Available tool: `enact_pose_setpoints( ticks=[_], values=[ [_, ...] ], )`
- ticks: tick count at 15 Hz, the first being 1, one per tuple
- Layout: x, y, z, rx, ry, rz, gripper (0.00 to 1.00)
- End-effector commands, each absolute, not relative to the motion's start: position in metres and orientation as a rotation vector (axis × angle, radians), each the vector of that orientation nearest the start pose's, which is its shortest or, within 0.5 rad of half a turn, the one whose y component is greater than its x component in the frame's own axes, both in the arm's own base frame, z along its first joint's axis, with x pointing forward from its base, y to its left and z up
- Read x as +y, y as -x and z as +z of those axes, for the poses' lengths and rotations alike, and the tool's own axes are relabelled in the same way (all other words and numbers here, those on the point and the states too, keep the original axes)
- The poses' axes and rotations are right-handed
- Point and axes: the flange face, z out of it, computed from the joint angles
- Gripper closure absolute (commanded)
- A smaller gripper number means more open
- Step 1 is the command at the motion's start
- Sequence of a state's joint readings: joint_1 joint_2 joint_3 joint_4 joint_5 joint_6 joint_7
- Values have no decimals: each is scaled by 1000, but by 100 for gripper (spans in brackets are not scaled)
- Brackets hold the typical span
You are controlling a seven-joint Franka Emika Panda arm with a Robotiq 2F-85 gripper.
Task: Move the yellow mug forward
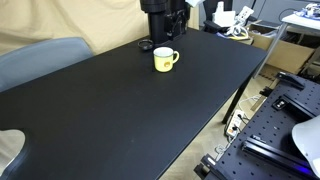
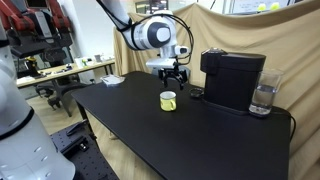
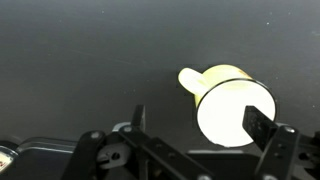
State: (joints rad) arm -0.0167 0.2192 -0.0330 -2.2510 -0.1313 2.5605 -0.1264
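The yellow mug (image 1: 165, 60) stands upright on the black table (image 1: 120, 110), with its handle to one side; it also shows in an exterior view (image 2: 168, 100). In the wrist view the mug (image 3: 232, 105) is seen from above, its pale inside bright. My gripper (image 2: 174, 76) hangs just above the mug. Its fingers are spread apart (image 3: 198, 125), one finger to the left of the mug and one over its right rim. The gripper holds nothing.
A black coffee machine (image 2: 232, 78) stands behind the mug, with a clear water tank (image 2: 263, 98) at its side. A small dark round object (image 1: 145, 45) lies near the machine's base. The table edge (image 1: 225, 110) runs beside an optical breadboard (image 1: 270, 130).
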Motion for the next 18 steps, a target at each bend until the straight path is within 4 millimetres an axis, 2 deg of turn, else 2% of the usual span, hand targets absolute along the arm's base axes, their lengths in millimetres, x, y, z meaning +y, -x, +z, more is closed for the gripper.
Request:
enact_pose_setpoints(
  ticks=[1,5,12,13,14,18],
  values=[
    [-29,-568,252,-482,3195,-24,0],
    [-28,-593,232,-651,3194,27,0],
    [-15,-630,210,-849,3148,63,0],
    [-12,-634,207,-864,3140,60,25],
    [-9,-637,206,-877,3131,51,26],
    [2,-642,205,-916,3091,28,55]
  ],
)
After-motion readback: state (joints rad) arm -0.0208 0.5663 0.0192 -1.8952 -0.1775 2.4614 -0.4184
